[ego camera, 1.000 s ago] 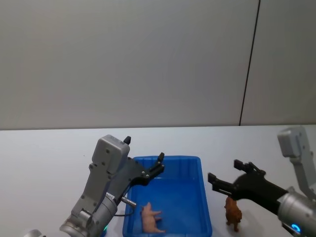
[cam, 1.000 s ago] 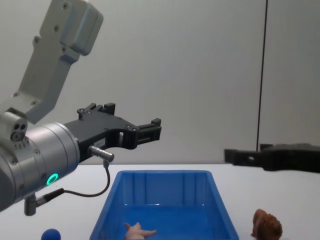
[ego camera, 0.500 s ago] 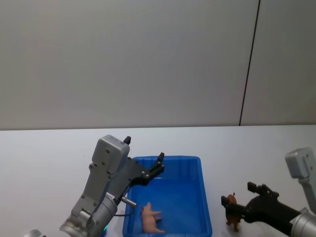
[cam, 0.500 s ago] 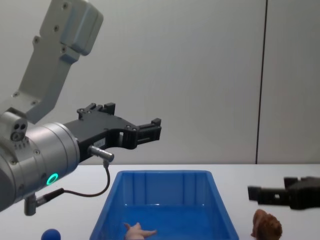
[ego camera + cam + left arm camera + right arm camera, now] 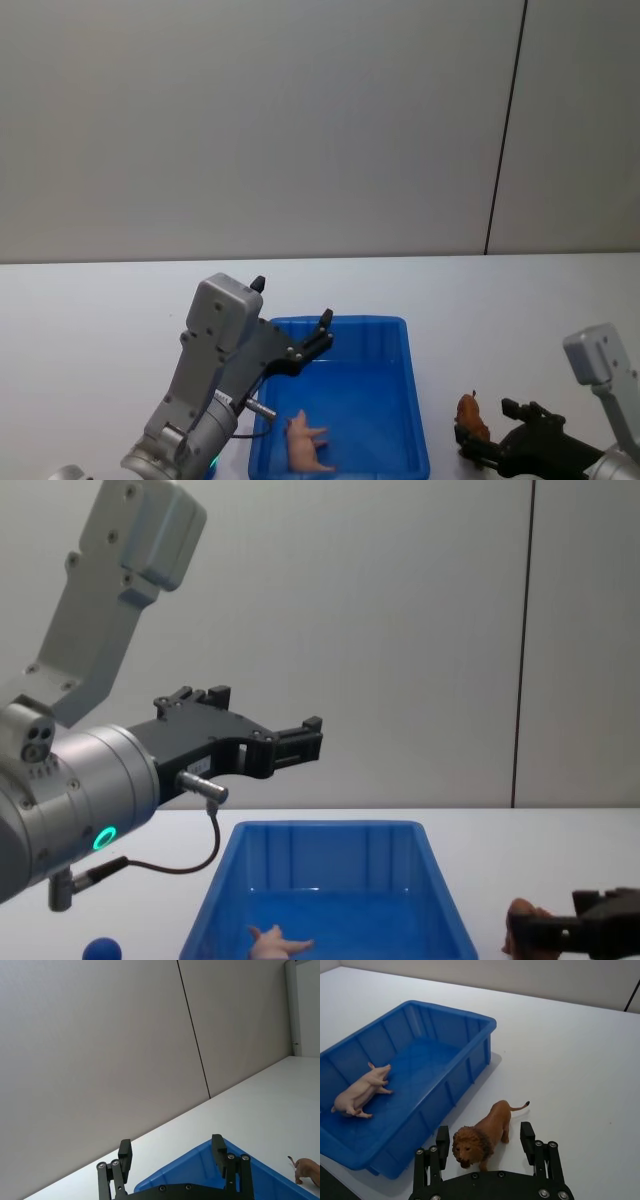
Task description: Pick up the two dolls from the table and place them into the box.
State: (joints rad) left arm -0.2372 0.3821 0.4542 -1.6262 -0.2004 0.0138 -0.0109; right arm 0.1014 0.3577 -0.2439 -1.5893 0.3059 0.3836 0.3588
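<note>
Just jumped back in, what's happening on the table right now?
One doll is done: the pink pig lies on its side inside the blue box. The right end effector is low at the table beside the box, open and straddling the brown lion, which stands on the table, not yet gripped. The left end effector hangs open above the box, holding nothing.

I see my right claw (image 5: 485, 1135) spread open, one finger each side of the shaggy reddish-brown toy lion (image 5: 491, 1124) standing on the white worktop (image 5: 570, 1060), just beside the bright blue plastic bin (image 5: 485, 1022) holding the pale pink toy pig (image 5: 362, 1092).
</note>
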